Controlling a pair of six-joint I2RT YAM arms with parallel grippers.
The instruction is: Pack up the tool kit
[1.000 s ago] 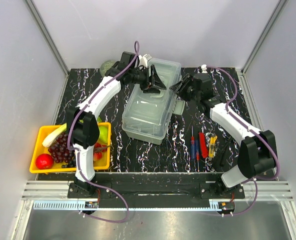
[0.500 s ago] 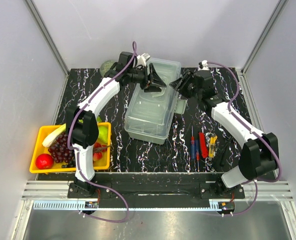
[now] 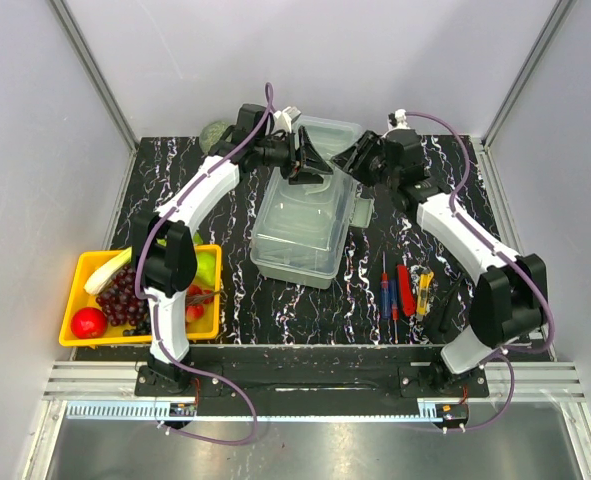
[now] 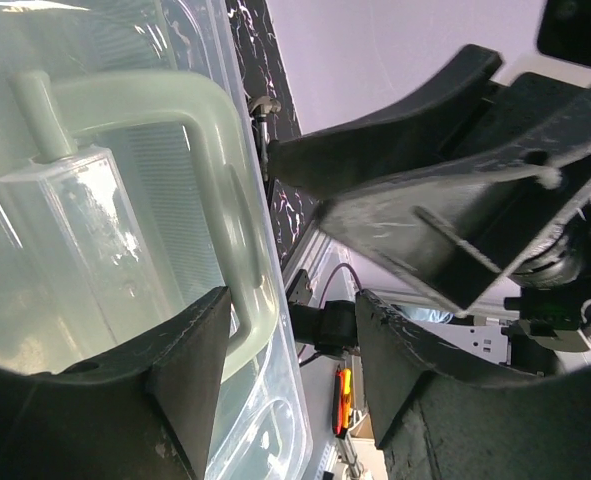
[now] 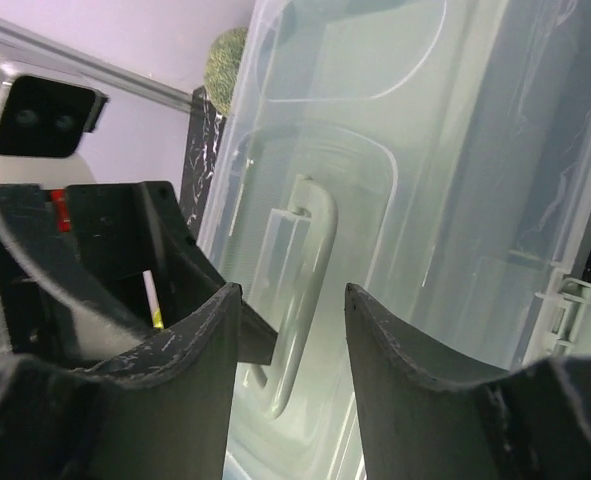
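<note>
Marbled table (image 3: pixel 275 312): toolbox (image 3: pixel 297 228) lengthwise near-far, latch (image 3: pixel 359 212) right; left gripper (image 3: pixel 316 169), right gripper (image 3: pixel 346 161) part-open, empty.

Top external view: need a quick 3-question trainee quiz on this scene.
1. True or false: the hand tools lie inside the toolbox.
2. Which lies at the table's near left? A) yellow fruit tray B) screwdrivers C) toolbox
3. Fill in: the left gripper and right gripper both have ___ jaws.
Key: 1 false; 2 A; 3 open.
</note>
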